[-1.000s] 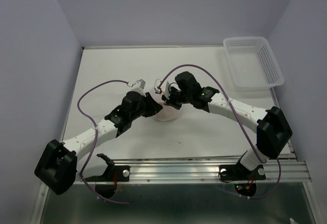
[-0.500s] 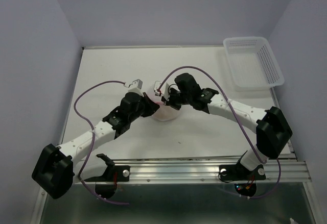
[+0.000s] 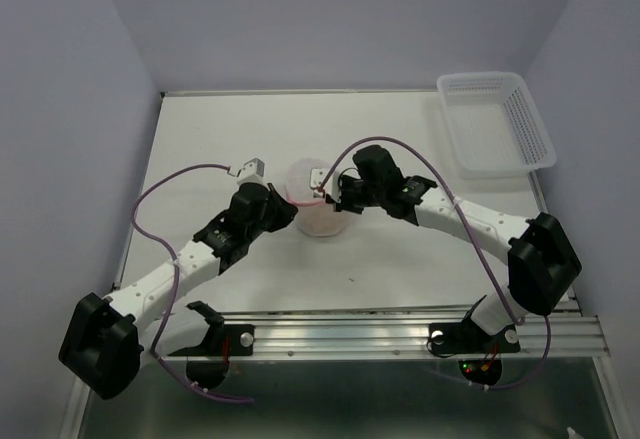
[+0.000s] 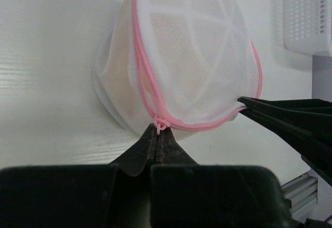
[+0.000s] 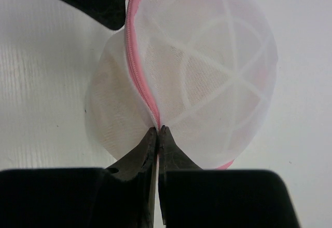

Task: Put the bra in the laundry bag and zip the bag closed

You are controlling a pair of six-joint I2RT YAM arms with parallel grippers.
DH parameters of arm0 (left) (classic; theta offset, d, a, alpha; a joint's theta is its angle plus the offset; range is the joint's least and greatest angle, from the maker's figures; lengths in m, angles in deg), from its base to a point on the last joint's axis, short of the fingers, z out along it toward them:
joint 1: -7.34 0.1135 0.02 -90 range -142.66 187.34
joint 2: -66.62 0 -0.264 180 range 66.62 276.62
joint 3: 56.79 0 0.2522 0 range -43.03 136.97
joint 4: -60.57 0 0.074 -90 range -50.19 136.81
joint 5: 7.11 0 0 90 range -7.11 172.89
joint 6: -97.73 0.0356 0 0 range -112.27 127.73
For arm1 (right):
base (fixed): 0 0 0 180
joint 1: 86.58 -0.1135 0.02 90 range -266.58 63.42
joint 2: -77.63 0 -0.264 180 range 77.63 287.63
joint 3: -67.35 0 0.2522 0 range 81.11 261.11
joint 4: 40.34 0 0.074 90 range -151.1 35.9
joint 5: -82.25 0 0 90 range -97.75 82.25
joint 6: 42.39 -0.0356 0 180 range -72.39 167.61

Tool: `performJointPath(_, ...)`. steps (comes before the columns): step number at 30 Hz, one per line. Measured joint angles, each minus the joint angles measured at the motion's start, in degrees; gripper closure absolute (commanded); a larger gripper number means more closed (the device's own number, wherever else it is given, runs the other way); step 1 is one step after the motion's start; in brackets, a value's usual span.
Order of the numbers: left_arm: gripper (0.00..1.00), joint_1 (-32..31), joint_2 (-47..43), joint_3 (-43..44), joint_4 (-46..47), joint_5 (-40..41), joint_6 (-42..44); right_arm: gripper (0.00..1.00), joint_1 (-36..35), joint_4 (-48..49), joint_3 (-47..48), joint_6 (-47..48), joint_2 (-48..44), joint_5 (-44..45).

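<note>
The laundry bag (image 3: pixel 312 205), a round white mesh pod with a pink zipper, sits on the table between both grippers. The tan bra (image 4: pixel 174 36) shows faintly through the mesh inside it. My left gripper (image 3: pixel 291 215) is shut on the pink zipper pull (image 4: pixel 158 126) at the bag's left edge (image 4: pixel 197 72). My right gripper (image 3: pixel 329 198) is shut on the pink zipper rim (image 5: pixel 150 101) of the bag (image 5: pixel 212 67). The zipper line looks open beyond the pull. One left fingertip (image 5: pixel 101 2) shows at the top left of the right wrist view.
A white plastic lattice basket (image 3: pixel 495 124) stands at the table's back right corner and also shows in the left wrist view (image 4: pixel 306 15). Purple cables loop over both arms. A metal rail (image 3: pixel 400 334) runs along the near edge.
My left arm has drawn back to the left with the zipper pull in its grip, uncovering more of the bag. My right gripper keeps its hold and has shifted slightly.
</note>
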Motion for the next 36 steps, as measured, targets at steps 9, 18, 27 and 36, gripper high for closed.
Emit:
performJointPath(9, 1.00, 4.6, 2.9, 0.0, 0.4, -1.2, 0.5, 0.96, 3.3, 1.7, -4.3, 5.1, -2.8, -5.7)
performJointPath(18, 1.00, 5.8, 6.4, 2.2, 4.5, -5.7, 4.1, 0.86, 8.3, 2.8, -6.6, 6.0, -6.0, -12.2)
performJointPath(27, 1.00, 6.8, 6.4, 2.7, 4.1, -8.9, 6.7, 0.00, 11.6, -0.9, -2.1, -5.2, -3.6, -10.8)
performJointPath(36, 1.00, 6.1, 6.4, 4.6, -2.3, -9.9, 4.1, 0.00, 2.1, 3.0, -2.4, -13.0, -9.5, -8.5)
